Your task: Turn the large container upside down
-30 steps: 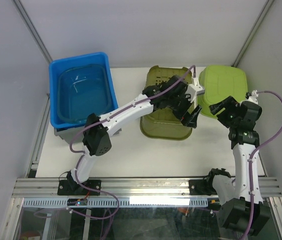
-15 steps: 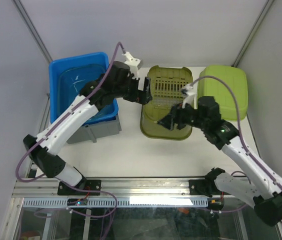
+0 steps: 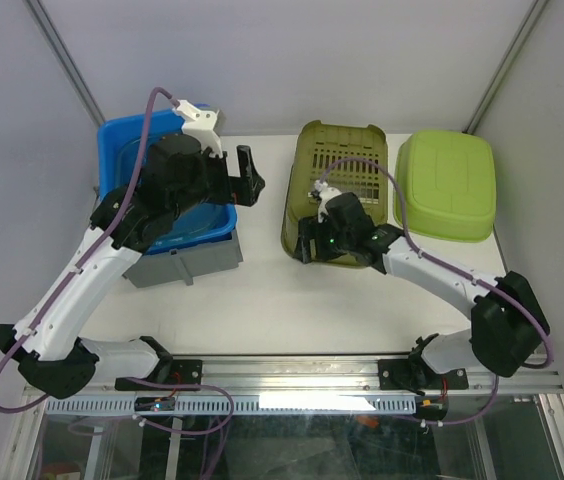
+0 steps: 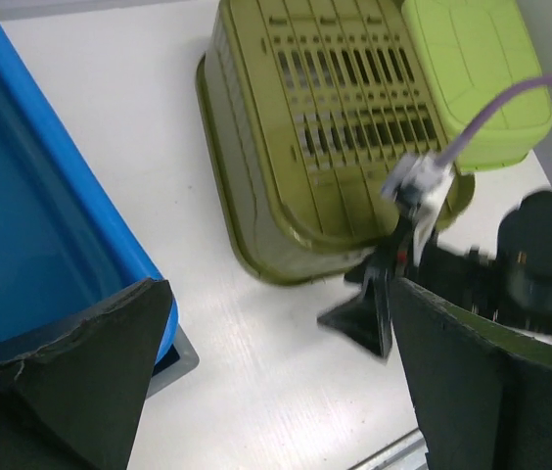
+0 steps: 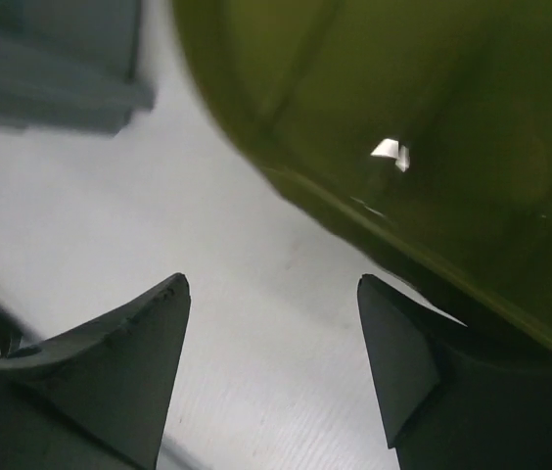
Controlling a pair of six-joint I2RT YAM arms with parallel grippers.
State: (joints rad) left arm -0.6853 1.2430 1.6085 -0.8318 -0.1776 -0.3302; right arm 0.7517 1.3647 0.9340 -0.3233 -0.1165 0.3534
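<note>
Two tools, jaws apart & empty: left tool (image 3: 246,178) by blue bin (image 3: 122,135); right tool (image 3: 306,240) nr olive slotted basket (image 3: 347,165), could snag rim, tip it.

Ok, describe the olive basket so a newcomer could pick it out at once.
Three tubs stand in a row across the white table. The olive basket is the middle one, between the blue bin and the lime tub. It alone has rows of slots in its upturned bottom.
</note>
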